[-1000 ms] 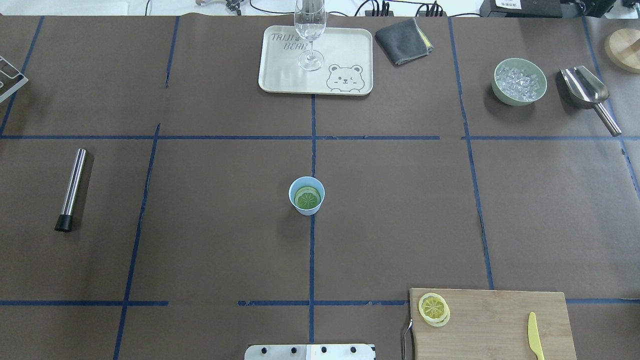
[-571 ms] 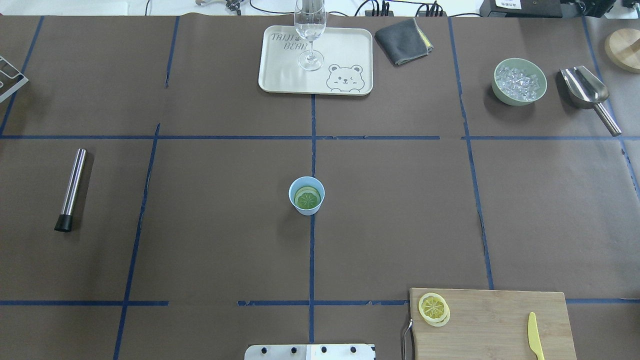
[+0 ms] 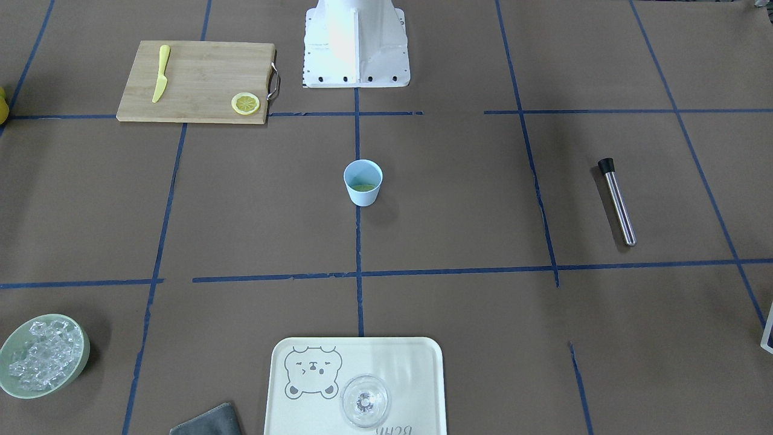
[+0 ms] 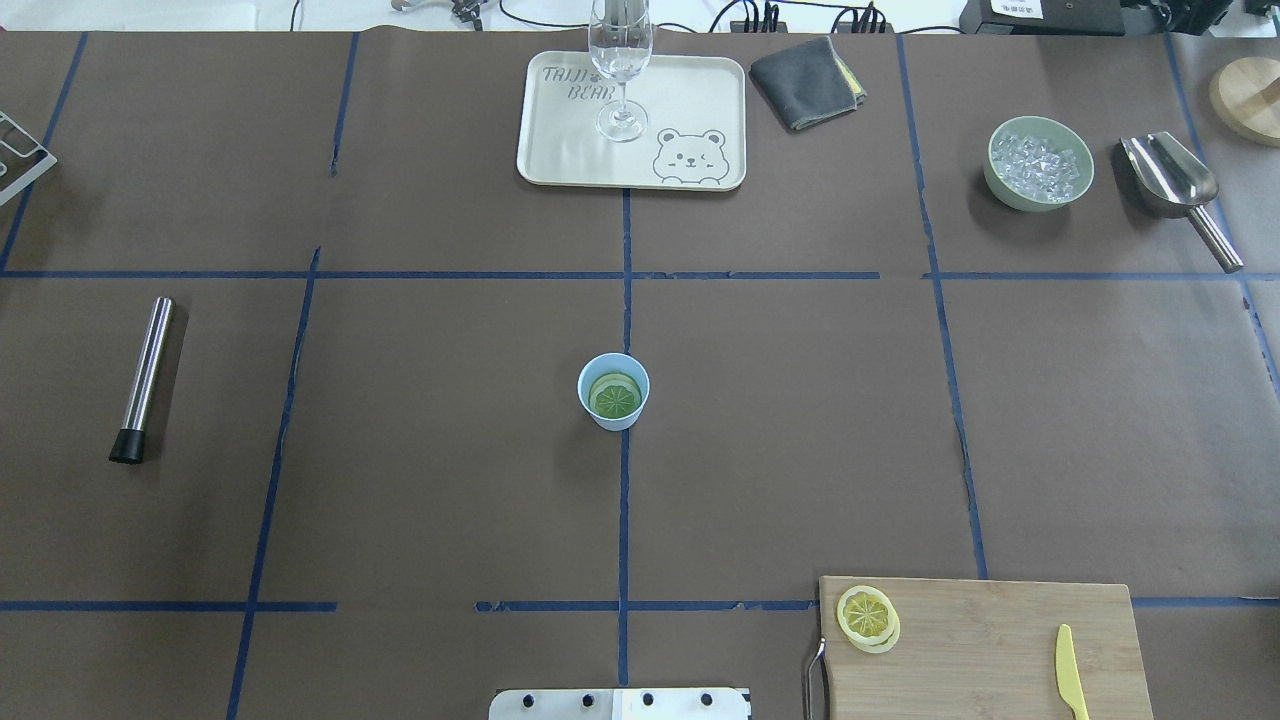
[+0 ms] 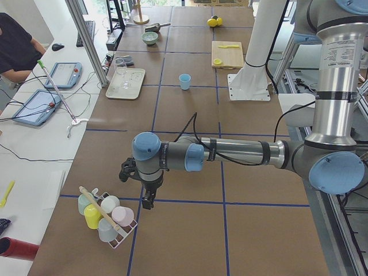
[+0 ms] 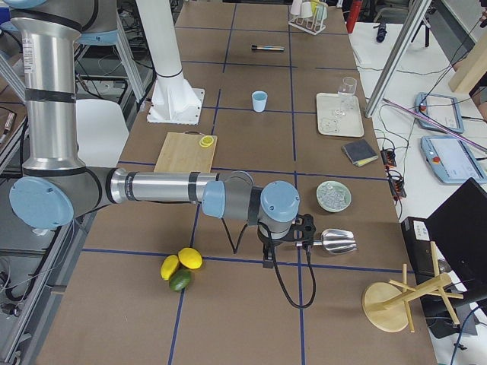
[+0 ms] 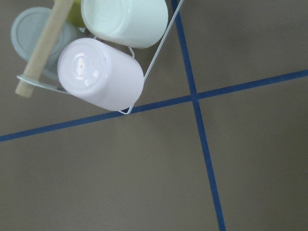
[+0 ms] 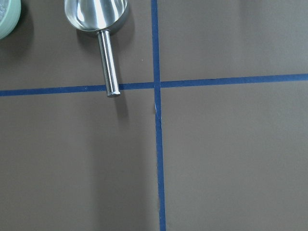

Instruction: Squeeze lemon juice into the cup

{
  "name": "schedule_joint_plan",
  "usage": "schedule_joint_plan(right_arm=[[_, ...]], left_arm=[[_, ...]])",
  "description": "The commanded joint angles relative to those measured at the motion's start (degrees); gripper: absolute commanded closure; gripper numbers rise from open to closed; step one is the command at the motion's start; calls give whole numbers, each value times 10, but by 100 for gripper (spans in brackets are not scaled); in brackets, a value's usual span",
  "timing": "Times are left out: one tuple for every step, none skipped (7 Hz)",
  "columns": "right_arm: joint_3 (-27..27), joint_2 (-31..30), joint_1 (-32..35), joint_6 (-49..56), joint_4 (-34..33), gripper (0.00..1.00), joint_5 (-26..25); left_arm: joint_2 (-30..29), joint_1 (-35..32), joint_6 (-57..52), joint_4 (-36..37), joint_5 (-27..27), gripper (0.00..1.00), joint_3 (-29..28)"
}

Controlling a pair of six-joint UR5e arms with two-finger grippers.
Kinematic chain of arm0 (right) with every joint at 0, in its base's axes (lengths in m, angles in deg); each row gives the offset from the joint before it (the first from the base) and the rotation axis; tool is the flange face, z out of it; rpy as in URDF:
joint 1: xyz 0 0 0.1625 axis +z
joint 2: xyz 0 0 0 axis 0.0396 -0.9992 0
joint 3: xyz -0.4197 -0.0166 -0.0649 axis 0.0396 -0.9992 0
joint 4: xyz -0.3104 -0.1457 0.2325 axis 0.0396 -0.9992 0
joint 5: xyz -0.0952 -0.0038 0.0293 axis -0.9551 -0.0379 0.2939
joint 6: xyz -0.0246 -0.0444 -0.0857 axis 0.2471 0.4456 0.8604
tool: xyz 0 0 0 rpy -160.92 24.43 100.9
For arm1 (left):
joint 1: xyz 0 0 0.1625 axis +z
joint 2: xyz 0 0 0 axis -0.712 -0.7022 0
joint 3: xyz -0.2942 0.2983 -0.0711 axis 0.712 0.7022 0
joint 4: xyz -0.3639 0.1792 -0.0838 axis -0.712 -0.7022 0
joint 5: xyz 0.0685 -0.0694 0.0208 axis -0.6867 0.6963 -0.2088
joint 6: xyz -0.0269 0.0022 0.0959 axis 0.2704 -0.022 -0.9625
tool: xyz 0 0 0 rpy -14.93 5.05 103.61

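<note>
The desk [image 4: 800, 420] is covered in brown paper gridded with blue tape, and the light blue cup [image 4: 613, 391] stands upright at its middle on a tape line, with a greenish citrus slice lying flat inside it. The lemon [image 4: 868, 617], cut face up, rests on a second pale slice at the corner of the bamboo cutting board [image 4: 1000, 640] near my base. It is well apart from the cup, and a yellow plastic knife [image 4: 1070, 672] lies toward the board's other end. My left gripper [image 5: 148, 200] hangs over the desk's far left end, pointing down just beside a wire rack of upturned cups [image 5: 109, 215]. My right gripper [image 6: 267, 261] hangs over the far right end, next to the handle of the steel scoop [image 8: 96, 12] and near the green bowl of ice [image 6: 321, 204]. Both grippers stand wide open, though neither wrist view shows the fingers. Nothing is seen in either one.
</note>
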Motion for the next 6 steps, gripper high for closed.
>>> schedule_joint_plan(right_arm=[[0, 12, 0, -3, 1, 0, -1], [-1, 16, -1, -3, 0, 0, -1], [-1, 17, -1, -4, 0, 0, -1], [-1, 18, -1, -4, 1, 0, -1], [-1, 22, 0, -7, 1, 0, -1], [-1, 22, 0, -7, 1, 0, -4]], left_arm=[[2, 0, 0, 0, 0, 0, -1], [2, 0, 0, 0, 0, 0, -1], [1, 0, 0, 0, 0, 0, -1], [2, 0, 0, 0, 0, 0, -1], [2, 0, 0, 0, 1, 0, -1], [2, 0, 0, 0, 1, 0, -1]])
